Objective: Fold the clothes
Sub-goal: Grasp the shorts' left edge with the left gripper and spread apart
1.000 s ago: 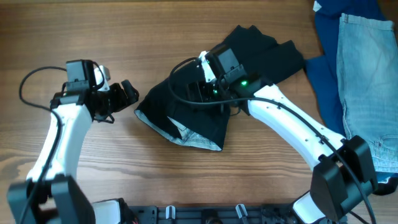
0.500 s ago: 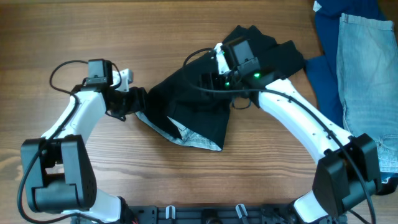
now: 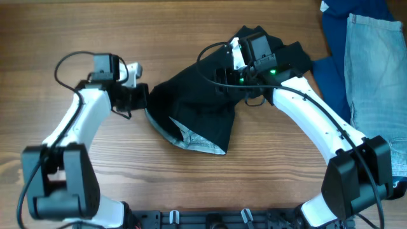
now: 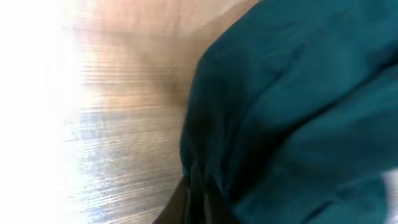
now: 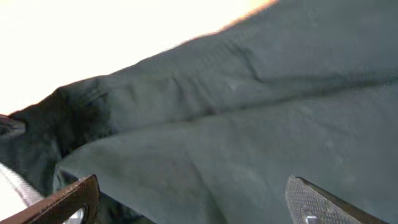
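Swinging in across the bench [image 3: 95, 32], the left arm has reached the cloth since a second ago, and the right arm has drawn toward its far end. The clothes [image 3: 203, 108] lie mid-bench, long axis running from the pale lining [image 3: 198, 144] to the far right. The left gripper [image 3: 141, 98] meets their left edge; its fingers [image 4: 186, 199] pinch the cloth. The right gripper [image 3: 224, 77] hovers mid-garment, fingers [image 5: 323, 199] spread.
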`<state>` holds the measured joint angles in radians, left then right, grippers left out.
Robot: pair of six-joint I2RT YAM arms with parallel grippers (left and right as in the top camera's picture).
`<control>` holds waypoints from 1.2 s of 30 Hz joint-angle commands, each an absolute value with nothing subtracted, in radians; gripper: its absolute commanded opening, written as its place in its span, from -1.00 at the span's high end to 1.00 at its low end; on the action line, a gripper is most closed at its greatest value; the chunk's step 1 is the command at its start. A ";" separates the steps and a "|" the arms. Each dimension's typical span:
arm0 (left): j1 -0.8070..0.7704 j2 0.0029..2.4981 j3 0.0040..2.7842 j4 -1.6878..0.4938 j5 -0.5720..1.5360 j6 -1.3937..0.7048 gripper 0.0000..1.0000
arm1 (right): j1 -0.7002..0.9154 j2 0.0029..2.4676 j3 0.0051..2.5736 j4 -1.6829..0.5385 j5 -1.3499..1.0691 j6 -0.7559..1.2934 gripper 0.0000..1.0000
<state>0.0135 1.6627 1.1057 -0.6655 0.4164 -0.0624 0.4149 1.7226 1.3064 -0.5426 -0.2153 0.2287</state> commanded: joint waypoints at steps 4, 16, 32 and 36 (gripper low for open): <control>-0.047 1.406 1.419 -0.784 0.422 -0.059 0.92 | 0.388 1.662 1.328 -0.509 -0.373 0.240 -0.85; -0.130 1.263 1.448 -0.782 0.381 -0.078 0.92 | 0.386 1.638 1.328 -0.404 -0.453 0.294 -0.84; -0.293 1.166 1.655 -1.248 0.195 -0.120 0.92 | 0.241 1.581 1.328 -0.408 -0.393 0.204 -0.84; -0.293 1.277 1.655 -1.306 0.195 -0.120 0.92 | 0.241 1.626 1.328 -0.392 -0.373 0.178 -0.82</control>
<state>-0.2874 1.2060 1.6550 -1.2850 0.2203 -0.1108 0.2394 1.5856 1.3064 -0.4038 -0.4061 0.2169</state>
